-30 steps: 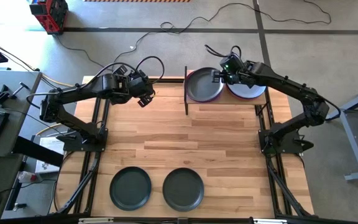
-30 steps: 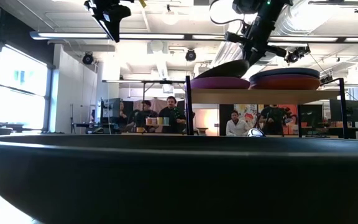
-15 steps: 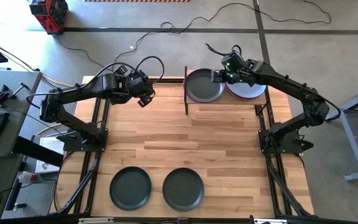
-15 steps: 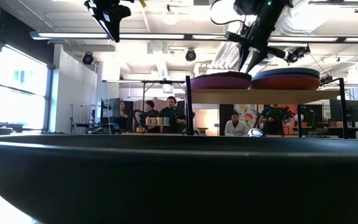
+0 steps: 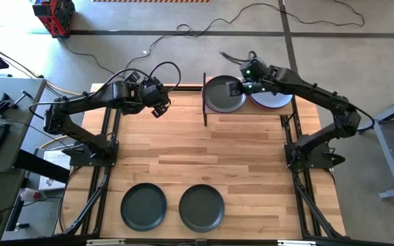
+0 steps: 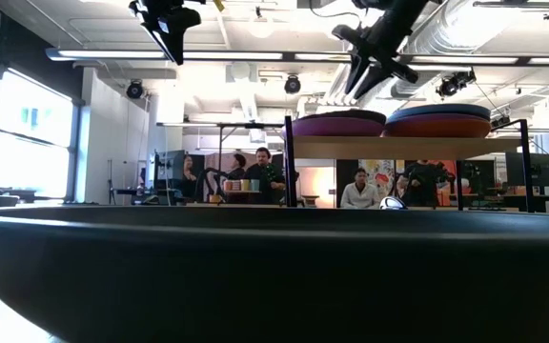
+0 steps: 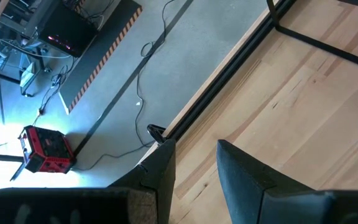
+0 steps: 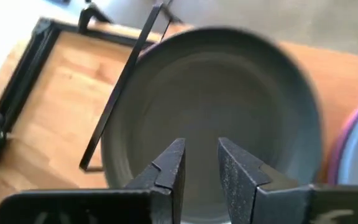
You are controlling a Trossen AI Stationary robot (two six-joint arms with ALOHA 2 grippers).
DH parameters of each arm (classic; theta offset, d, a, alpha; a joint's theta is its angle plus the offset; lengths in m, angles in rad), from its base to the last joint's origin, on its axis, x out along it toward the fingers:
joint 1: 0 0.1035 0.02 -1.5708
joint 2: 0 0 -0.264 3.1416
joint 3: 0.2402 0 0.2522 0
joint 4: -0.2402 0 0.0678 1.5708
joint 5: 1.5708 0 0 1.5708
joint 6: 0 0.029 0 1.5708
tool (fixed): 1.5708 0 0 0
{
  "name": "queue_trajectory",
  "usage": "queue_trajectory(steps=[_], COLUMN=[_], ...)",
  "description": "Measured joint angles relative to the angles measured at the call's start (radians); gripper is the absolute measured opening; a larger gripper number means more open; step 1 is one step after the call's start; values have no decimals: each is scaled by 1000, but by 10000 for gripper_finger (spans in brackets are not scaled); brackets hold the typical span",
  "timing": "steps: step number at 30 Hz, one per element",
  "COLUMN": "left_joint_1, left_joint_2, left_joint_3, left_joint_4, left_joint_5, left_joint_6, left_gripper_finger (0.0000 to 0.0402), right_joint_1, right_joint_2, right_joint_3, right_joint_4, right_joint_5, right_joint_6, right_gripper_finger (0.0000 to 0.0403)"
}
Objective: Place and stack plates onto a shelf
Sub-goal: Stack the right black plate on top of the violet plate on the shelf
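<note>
Two stacks stand on the shelf, two dark plates wait at the table's near edge; right gripper above the left stack, open and empty; left gripper likewise, idle over the far-left edge.

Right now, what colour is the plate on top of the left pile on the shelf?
Dark grey plate, clearest in the high view.

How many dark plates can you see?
3. Two dark plates lie on the table's near edge, one left, one right. A third tops the left stack on the shelf, below the right gripper. Others may be hidden inside the stacks.
</note>
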Motion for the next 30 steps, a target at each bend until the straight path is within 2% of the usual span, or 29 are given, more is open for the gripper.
queue_trajectory(steps=[10, 16, 22, 30], left_joint_1=[0, 0, 0, 0], left_joint_2=[0, 0, 0, 0], left_joint_3=[0, 0, 0, 0], left_joint_4=[0, 0, 0, 0], left_joint_5=[0, 0, 0, 0], left_joint_6=[0, 0, 0, 0], left_gripper_finger=[106, 106, 106, 106], right_joint_1=[15, 9, -1, -44], right_joint_2=[98, 128, 127, 125], right_joint_3=[0, 0, 0, 0], right_joint_4=[-59, -119, -143, -177], right_joint_5=[-38, -27, 70, 122], right_joint_6=[-2, -8, -10, 1], right_gripper_finger=[73, 73, 73, 73])
